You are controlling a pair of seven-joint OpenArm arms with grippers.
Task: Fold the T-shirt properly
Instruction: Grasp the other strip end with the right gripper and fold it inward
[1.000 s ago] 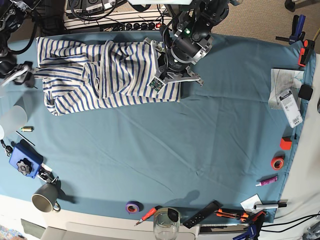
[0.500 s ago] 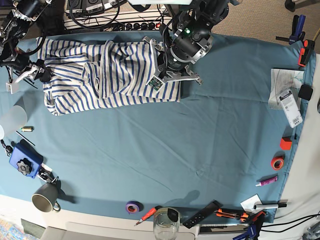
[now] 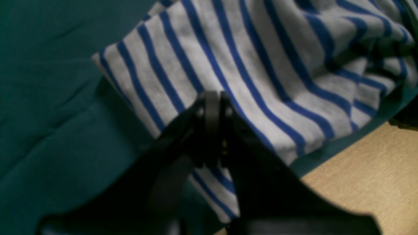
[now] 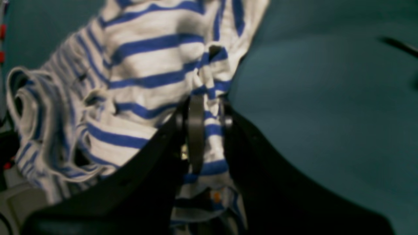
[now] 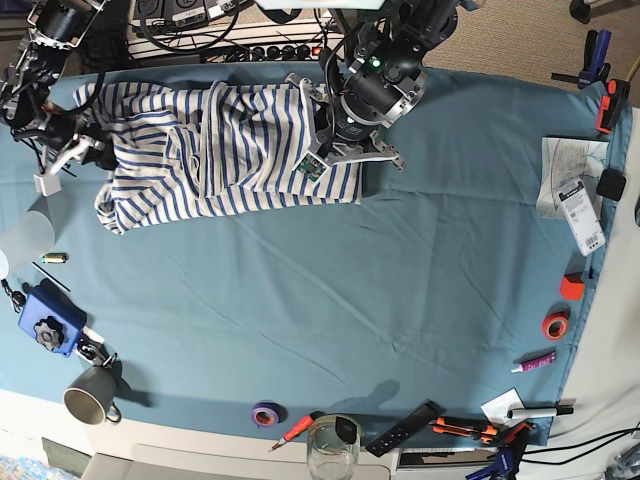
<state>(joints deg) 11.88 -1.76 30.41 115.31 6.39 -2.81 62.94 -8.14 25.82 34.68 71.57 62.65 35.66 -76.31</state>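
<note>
1. The T-shirt point(image 5: 215, 150) lies bunched at about 11 o'clock on the teal table cloth point(image 5: 380, 280), near the far edge.
2. The left gripper point(image 3: 212, 98) sits at the shirt's 3 o'clock end. Its jaws are pressed fully together. The wrist view shows the tips over the striped fabric, but I cannot tell whether cloth is pinched between them.
3. The right gripper point(image 4: 204, 107) is at the shirt's 9 o'clock end. Its jaws are nearly together, with a gathered fold of striped fabric between them. The cloth puckers at the tips, and the shirt's edge there is lifted and pulled inward.
4. The shirt is creased, with a sleeve or folded layer across its middle.
5. Along the cloth's 6 o'clock edge: a grey mug point(image 5: 90, 395), a roll of purple tape point(image 5: 265, 413), a glass point(image 5: 332, 450).
6. At 3 o'clock: a paper sheet point(image 5: 570, 185), a roll of orange tape point(image 5: 554, 325).
</note>
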